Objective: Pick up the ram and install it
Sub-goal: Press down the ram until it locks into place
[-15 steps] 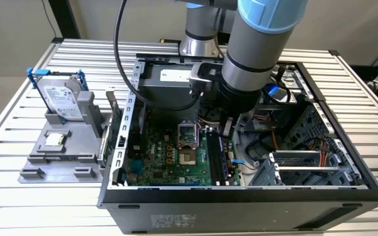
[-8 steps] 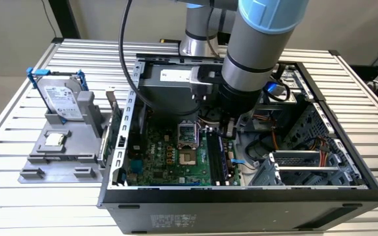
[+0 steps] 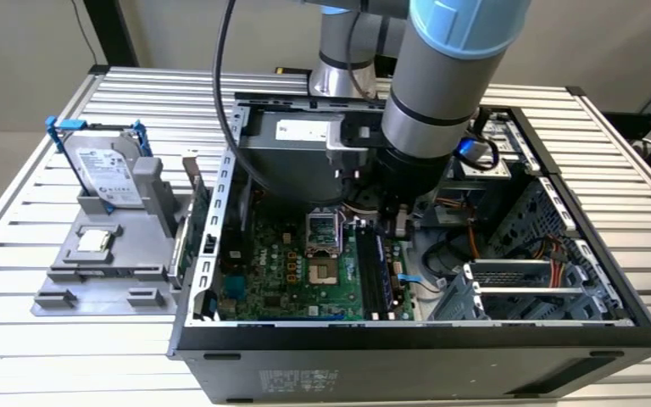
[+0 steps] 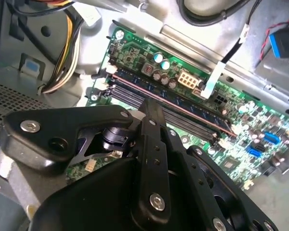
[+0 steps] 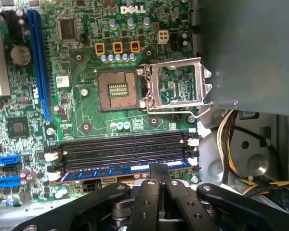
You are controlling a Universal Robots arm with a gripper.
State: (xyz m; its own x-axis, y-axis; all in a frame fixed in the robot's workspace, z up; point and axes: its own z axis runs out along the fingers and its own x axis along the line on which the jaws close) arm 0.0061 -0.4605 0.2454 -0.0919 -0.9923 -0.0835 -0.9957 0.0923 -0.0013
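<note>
Now we see the gripper (image 5: 158, 168) pinched shut on the ram (image 5: 120, 170), seated in the motherboard's (image 5: 86, 96) slot.

Hard drive (image 3: 108, 174): standing upright in a blue bracket on the grey stand (image 3: 105, 259).
Computer case (image 3: 416, 356): lying open on the slatted table (image 3: 31, 339).
Processor socket (image 5: 116, 89): sitting open.

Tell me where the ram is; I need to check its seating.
In the first wrist view the ram lies in the outermost of the motherboard's long memory slots, beside the empty black ones, right at the gripper tips.
</note>
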